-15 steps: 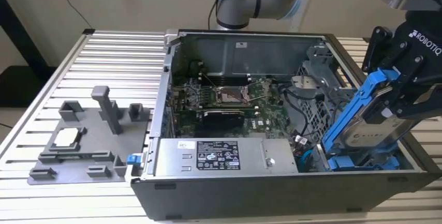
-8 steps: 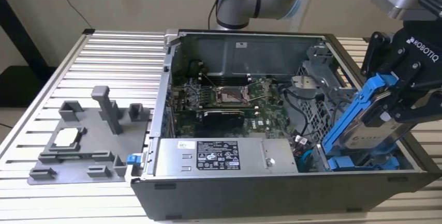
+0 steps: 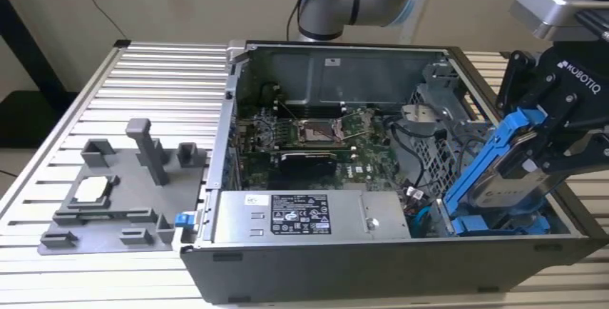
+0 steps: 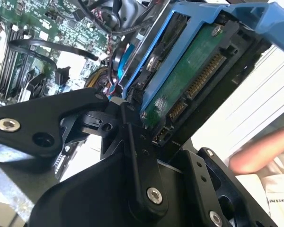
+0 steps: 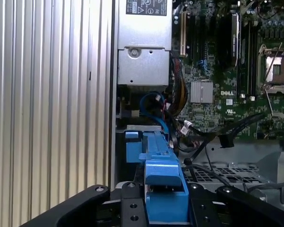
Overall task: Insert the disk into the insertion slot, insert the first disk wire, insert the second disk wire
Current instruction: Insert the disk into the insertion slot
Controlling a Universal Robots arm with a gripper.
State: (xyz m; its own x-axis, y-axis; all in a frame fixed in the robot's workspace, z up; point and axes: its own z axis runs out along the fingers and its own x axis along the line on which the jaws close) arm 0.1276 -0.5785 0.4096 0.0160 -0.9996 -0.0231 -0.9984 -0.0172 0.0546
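My gripper is shut on the disk, a silver-grey drive in a bright blue carrier. It holds the disk steeply tilted over the open computer case's front corner, at the exterior view's right. The disk's lower end reaches down beside the grey sheet-metal drive cage, where blue plastic lies at the bottom; the insertion slot itself is hidden behind the disk. In the second wrist view the disk's green underside and its connectors face the camera. In the first wrist view the black fingers flank the blue carrier. Loose blue and black wires lie below.
The grey power-supply box lines the case's front wall, with the motherboard behind it. A grey plastic fixture stands on the slatted aluminium table at the exterior view's left. Part of a person's bare arm shows at the second wrist view's right edge.
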